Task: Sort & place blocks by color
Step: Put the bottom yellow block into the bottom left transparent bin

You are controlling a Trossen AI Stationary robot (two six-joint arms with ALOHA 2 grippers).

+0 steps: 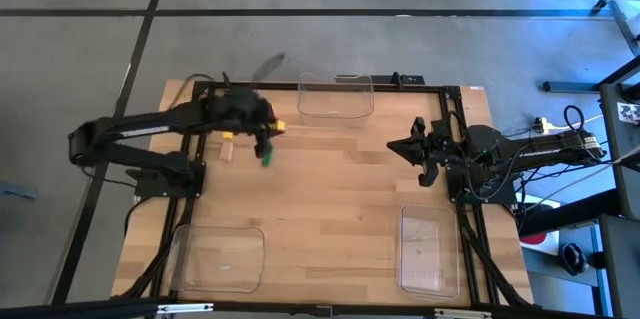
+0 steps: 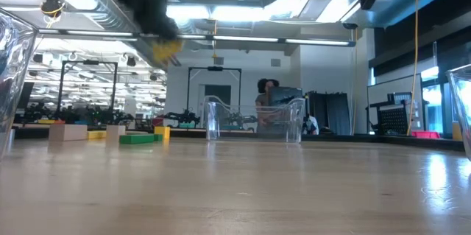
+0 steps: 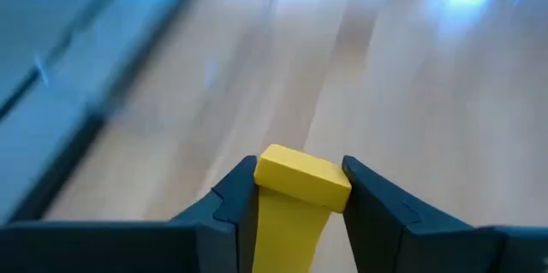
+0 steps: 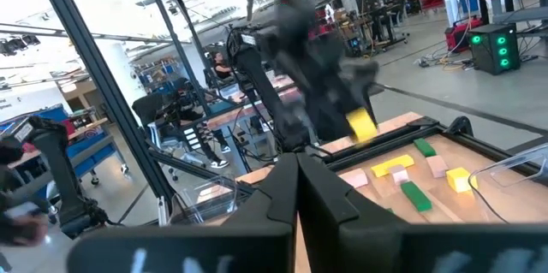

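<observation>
Gripping a yellow block (image 3: 295, 189) between its two dark fingers (image 3: 233, 204), the left hand (image 1: 268, 131) hangs above the tabletop (image 1: 330, 209), over the far left part of it. The fingers are partly closed and press on both sides of the block, which stands out past the fingertips. In the low view the same block shows as a yellow spot up in the air, clearly off the wood.

Under and beside this hand some other blocks lie on the tabletop. From above I can see a tan block (image 1: 227, 146) and a green block (image 1: 266, 156) just beside it. The right wrist view shows more of the group: a yellow piece (image 4: 394, 166), a second green block (image 4: 424, 146), a pale tan piece (image 4: 437, 167) and one more yellow block (image 4: 457, 180), all near each other.

Three clear plastic trays stand on the tabletop: one at the far edge in the middle (image 1: 335, 96), one at the near left corner (image 1: 218, 259) and one at the near right corner (image 1: 430, 249). I cannot see any block inside them.

The right hand (image 1: 420, 149) waits above the right side of the tabletop, well apart from the blocks, with its fingers closed together and nothing between them.
</observation>
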